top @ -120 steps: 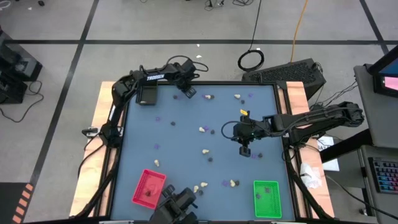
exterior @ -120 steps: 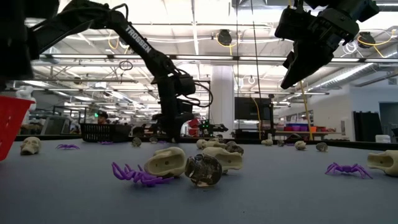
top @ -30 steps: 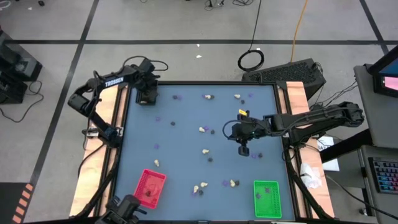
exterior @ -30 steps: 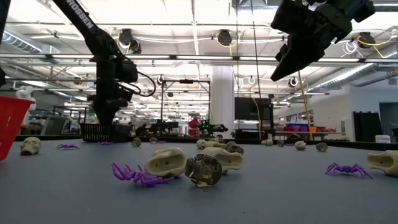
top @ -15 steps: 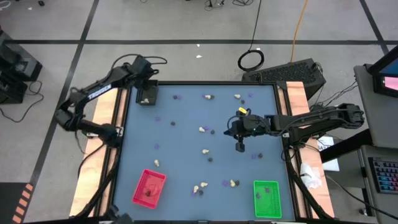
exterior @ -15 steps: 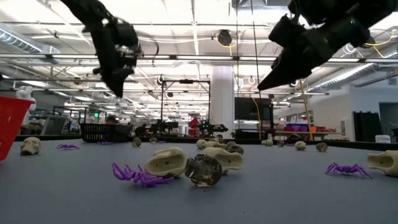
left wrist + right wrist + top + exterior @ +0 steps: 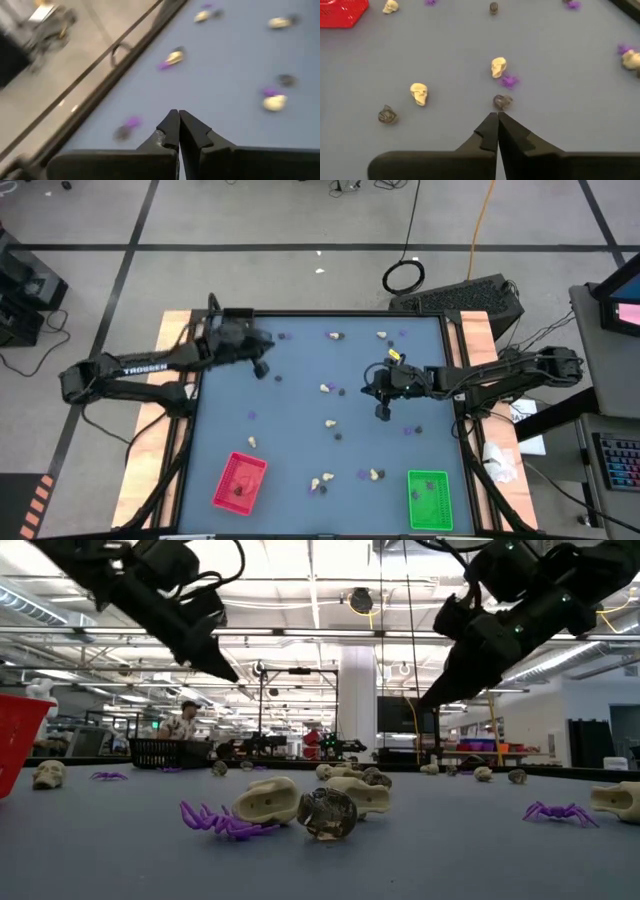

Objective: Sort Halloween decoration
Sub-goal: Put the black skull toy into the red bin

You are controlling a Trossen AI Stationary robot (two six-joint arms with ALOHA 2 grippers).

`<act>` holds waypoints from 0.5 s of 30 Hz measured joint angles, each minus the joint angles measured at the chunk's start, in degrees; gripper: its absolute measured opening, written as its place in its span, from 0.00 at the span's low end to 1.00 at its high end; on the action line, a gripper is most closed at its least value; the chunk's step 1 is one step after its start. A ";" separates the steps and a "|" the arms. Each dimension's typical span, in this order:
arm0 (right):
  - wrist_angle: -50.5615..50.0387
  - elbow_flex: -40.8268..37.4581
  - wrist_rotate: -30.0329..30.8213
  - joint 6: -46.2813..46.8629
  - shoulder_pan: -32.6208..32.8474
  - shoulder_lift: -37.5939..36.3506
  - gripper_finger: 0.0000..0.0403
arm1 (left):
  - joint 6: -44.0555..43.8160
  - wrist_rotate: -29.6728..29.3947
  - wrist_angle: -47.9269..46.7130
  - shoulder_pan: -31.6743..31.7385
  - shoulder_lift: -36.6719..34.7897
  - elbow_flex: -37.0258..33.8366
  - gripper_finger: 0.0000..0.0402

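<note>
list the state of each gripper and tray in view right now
left gripper: shut, empty, raised over the table's far left
right gripper: shut, empty, raised over mid table
red rectangular plastic tray: one dark trinket inside
green rectangular plastic tray: a few dark bits inside
</note>
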 joint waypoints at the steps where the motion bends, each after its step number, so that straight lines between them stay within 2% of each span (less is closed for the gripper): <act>1: 1.36 0.02 -0.02 0.58 0.45 1.29 0.02 | 0.01 0.01 3.21 -1.56 -0.03 -2.11 0.01; 5: 6.35 0.02 0.78 3.71 2.09 7.03 0.08 | -0.01 0.01 14.17 -6.97 -0.03 -8.22 0.01; 10: 11.93 0.04 7.01 7.01 2.90 12.75 0.18 | -2.33 0.01 23.40 -12.57 -0.06 -11.99 0.01; 15: 14.25 0.97 10.47 8.33 2.90 17.06 0.31 | -2.77 -0.11 25.19 -17.54 -0.06 -12.83 0.02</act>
